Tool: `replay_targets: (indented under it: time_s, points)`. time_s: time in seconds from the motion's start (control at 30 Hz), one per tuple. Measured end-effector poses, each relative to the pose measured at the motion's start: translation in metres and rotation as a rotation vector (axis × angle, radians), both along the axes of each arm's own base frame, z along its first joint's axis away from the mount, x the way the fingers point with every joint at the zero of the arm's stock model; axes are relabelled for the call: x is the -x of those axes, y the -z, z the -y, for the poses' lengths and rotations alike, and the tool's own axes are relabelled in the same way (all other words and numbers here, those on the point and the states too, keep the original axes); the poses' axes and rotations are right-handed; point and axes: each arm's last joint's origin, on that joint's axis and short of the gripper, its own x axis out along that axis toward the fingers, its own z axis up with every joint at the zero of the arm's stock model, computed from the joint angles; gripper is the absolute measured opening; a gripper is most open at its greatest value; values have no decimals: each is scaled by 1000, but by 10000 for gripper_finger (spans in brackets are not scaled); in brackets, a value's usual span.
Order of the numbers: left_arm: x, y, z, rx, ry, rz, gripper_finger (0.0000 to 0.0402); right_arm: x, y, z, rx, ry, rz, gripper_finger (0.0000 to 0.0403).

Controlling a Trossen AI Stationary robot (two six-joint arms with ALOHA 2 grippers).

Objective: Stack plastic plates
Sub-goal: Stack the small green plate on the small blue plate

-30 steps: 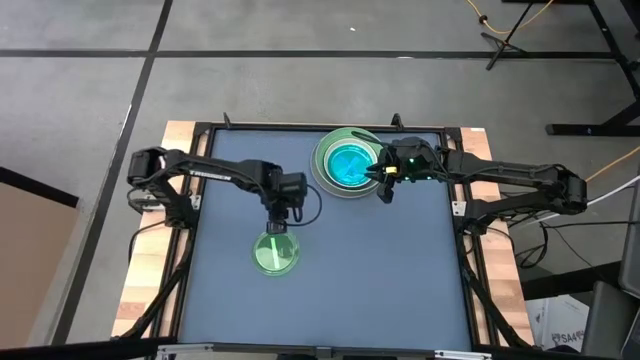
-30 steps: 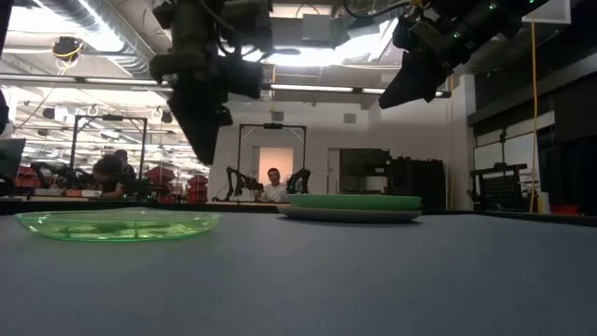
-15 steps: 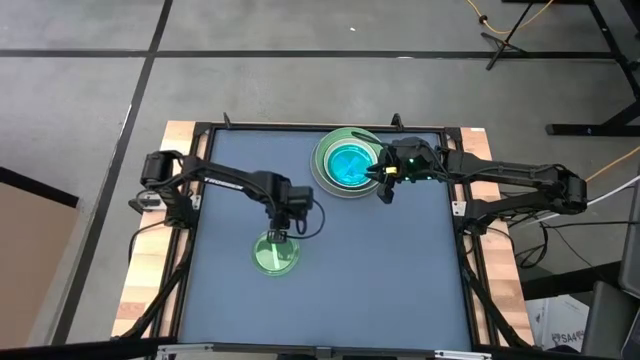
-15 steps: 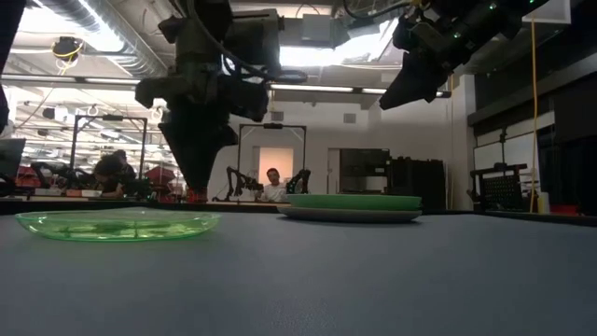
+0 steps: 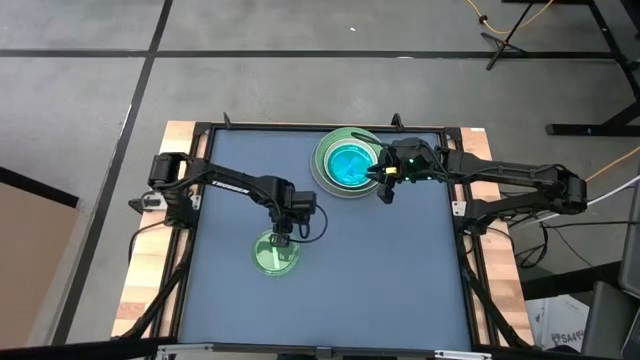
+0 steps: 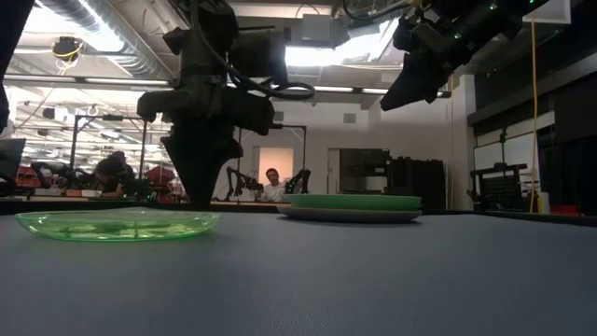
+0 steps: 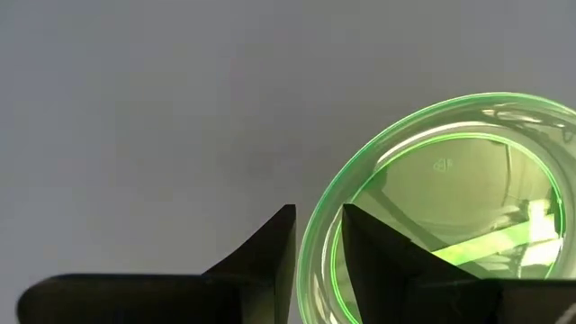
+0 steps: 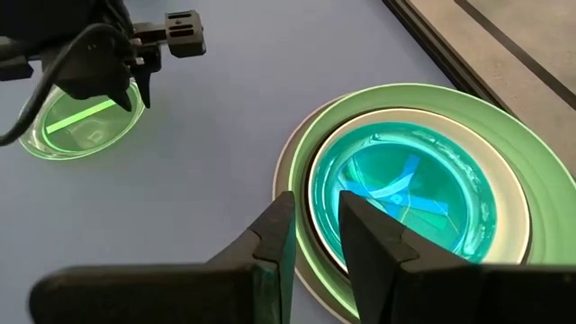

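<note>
The green plate (image 5: 275, 254) lies alone near the table's middle, well apart from the stack (image 5: 348, 164), with the left gripper (image 7: 318, 236) down at its rim, fingers parted astride the edge, while the right gripper (image 5: 384, 186) waits half-open beside the stack.

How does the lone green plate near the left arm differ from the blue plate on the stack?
The translucent green plate lies alone, directly on the table; the translucent blue plate sits on top of a stack of larger plates. The left gripper straddles the green plate's rim with open fingers, while the right gripper hangs by the stack's edge, not touching the blue plate. Both are small, round and see-through.
</note>
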Motion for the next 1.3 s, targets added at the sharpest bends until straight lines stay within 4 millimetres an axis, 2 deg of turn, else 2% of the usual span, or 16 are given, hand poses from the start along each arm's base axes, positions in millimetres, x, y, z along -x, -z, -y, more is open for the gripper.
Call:
replay_targets:
  time_s: [0.23, 0.6, 1.3]
  points:
    - [-1, 3, 0, -4, 24, -1, 86, 0, 0, 0, -1, 0, -4, 79]
    - [-7, 22, 0, 20, 77, -24, 86, 0, 1, 0, -2, 0, -8, 79]
    - [-7, 23, 1, 43, 81, -29, 86, 1, 1, 0, -3, 0, -10, 79]
